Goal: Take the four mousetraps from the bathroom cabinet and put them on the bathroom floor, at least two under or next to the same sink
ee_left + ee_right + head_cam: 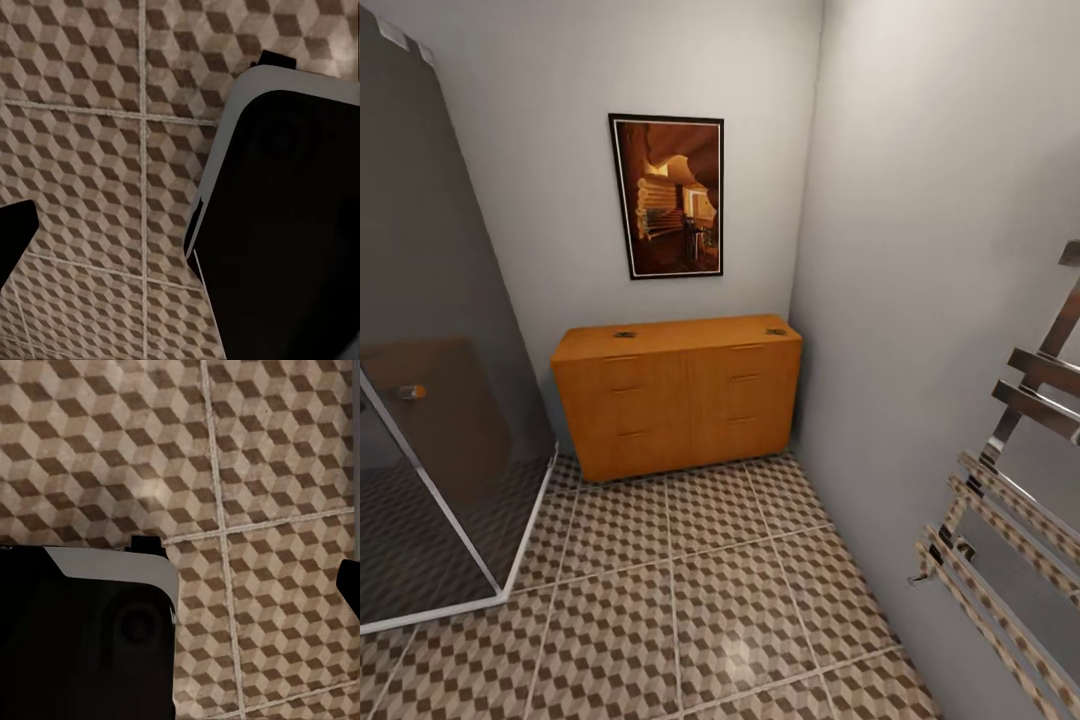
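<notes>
Approach the cabinet [677, 405] squarely across the bathroom floor [710, 600], targeting two small dark mousetraps [625, 334] on top; both hands are open and empty.

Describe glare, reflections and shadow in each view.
Head view: a soft glare patch on the bathroom floor; the shower glass mirrors the cabinet; the towel rail reflects tiles. Right wrist view: faint sheen on tiles. Left wrist view: a pale glare patch on the tiles at the upper right edge.
</notes>
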Motion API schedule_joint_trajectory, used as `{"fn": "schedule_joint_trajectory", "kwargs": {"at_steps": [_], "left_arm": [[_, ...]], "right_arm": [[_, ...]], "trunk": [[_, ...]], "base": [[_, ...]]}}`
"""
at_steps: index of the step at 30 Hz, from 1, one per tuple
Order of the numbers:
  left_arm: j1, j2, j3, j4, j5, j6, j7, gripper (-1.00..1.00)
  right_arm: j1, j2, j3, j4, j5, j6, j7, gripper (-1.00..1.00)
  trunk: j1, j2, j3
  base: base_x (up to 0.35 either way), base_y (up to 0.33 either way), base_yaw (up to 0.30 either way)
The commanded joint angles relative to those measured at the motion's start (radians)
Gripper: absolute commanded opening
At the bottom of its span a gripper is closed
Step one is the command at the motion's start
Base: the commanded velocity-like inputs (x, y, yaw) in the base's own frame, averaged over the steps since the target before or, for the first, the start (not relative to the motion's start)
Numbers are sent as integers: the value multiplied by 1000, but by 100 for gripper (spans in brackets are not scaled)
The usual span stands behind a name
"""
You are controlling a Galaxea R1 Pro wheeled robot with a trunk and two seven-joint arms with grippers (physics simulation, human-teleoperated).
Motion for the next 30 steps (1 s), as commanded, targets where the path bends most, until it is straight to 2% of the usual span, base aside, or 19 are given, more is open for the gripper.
{"fn": "schedule_joint_trajectory", "kwargs": {"at_steps": [1,30], "left_arm": [[-1,0,-8,1,7,3,1,100],[-1,1,-8,1,7,3,1,100]], "right_arm": [[-2,-1,-8,5,10,-7,-6,100],[-2,0,-10,3,7,-6,-6,100]], "trunk": [[0,-1,-1],[0,-1,-1]], "base": [[203,0,0],[183,0,0]]}}
